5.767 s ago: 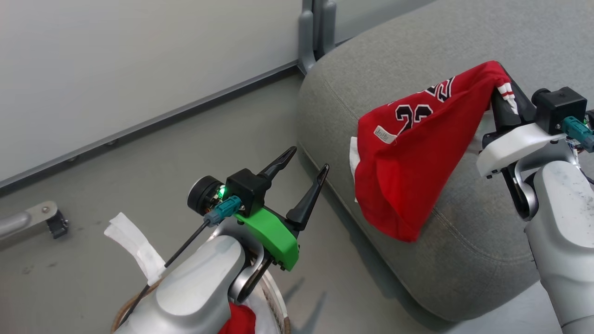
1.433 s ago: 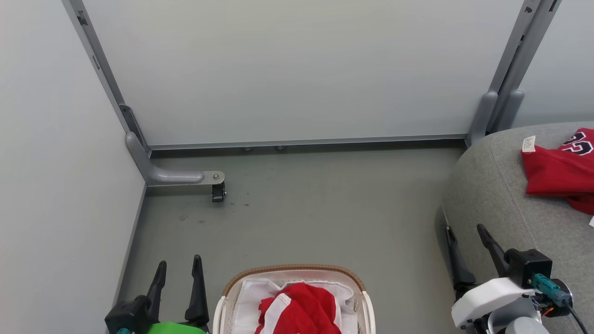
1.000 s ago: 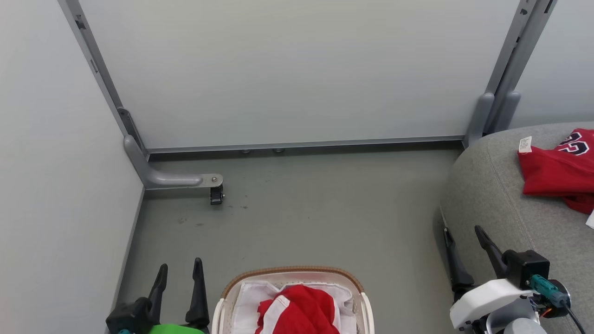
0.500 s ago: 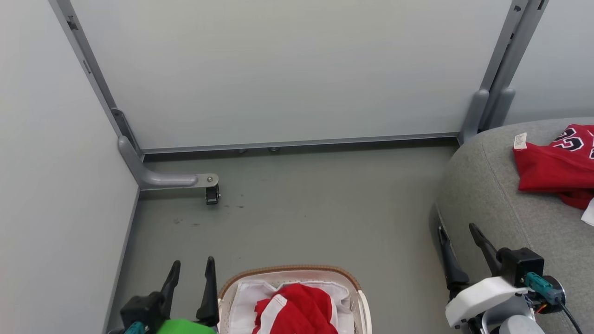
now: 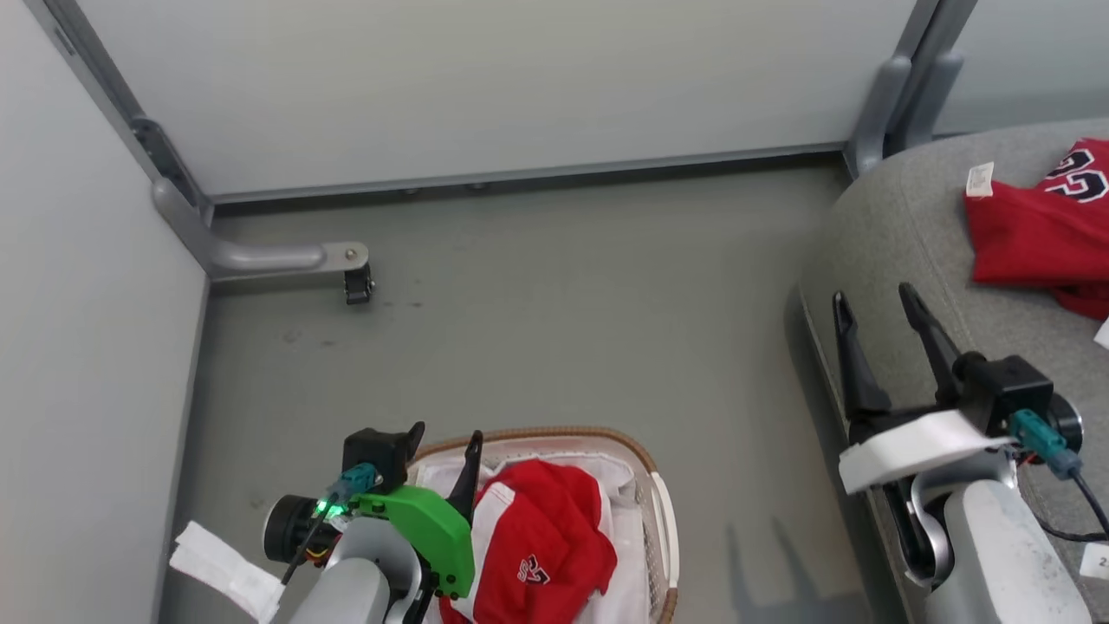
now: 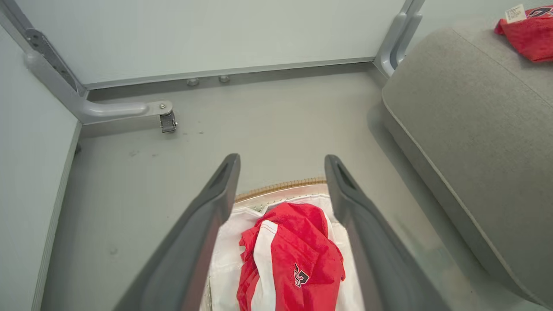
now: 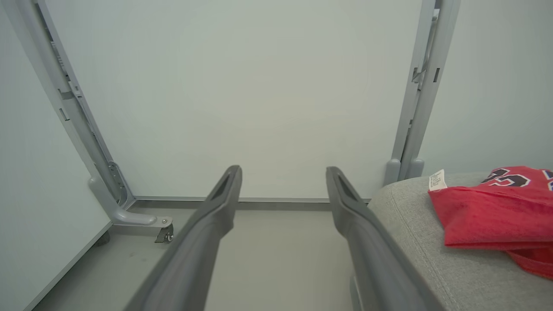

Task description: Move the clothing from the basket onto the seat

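Clothing (image 5: pixel 537 537) lies bunched in the basket (image 5: pixel 563 431), just below the left arm's wide-apart jaws, its length running along them; the right arm's jaws, also apart, hang well away from the basket.

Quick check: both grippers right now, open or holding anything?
Left gripper: open, empty, at the basket.
Right gripper: open, empty, at the seat edge.
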Tool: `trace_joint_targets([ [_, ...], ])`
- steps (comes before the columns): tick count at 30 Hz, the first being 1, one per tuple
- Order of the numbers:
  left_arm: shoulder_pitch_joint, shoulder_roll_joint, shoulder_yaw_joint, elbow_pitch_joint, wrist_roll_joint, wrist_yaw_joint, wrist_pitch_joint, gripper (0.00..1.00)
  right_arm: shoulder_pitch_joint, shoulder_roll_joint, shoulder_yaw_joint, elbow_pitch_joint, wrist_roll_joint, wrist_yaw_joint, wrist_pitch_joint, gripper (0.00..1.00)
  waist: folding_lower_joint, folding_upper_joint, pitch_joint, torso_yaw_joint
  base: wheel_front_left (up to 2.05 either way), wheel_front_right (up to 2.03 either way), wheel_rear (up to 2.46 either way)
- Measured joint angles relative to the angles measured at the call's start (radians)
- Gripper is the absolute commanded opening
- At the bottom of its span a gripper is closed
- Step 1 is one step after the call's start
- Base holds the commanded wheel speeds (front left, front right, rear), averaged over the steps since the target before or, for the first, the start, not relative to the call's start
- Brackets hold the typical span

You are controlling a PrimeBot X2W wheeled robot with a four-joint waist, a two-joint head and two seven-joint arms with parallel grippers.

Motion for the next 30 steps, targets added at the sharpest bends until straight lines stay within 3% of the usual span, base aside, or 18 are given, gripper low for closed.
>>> trace_joint_targets([
  [10,-0.189,-0.008,-0.054,0.352,0.002,-0.011,0.057,1.00,-0.112,-0.001,0.002,-0.054,0.001,0.000,0.000,1.00,0.0001,0.0000,0.208,-0.061,0.00,0.00,0.00],
  [20,-0.283,-0.010,-0.095,0.527,0.006,-0.028,0.088,1.00,-0.175,-0.001,0.040,-0.075,0.053,0.000,0.000,1.00,0.0001,0.0000,0.388,-0.137,0.00,0.00,0.00],
  [30,-0.326,0.046,-0.078,0.617,-0.007,0.032,0.105,1.00,-0.215,-0.001,0.079,-0.087,0.091,0.000,0.000,1.00,0.0002,0.0000,0.501,-0.218,0.00,0.00,0.00],
])
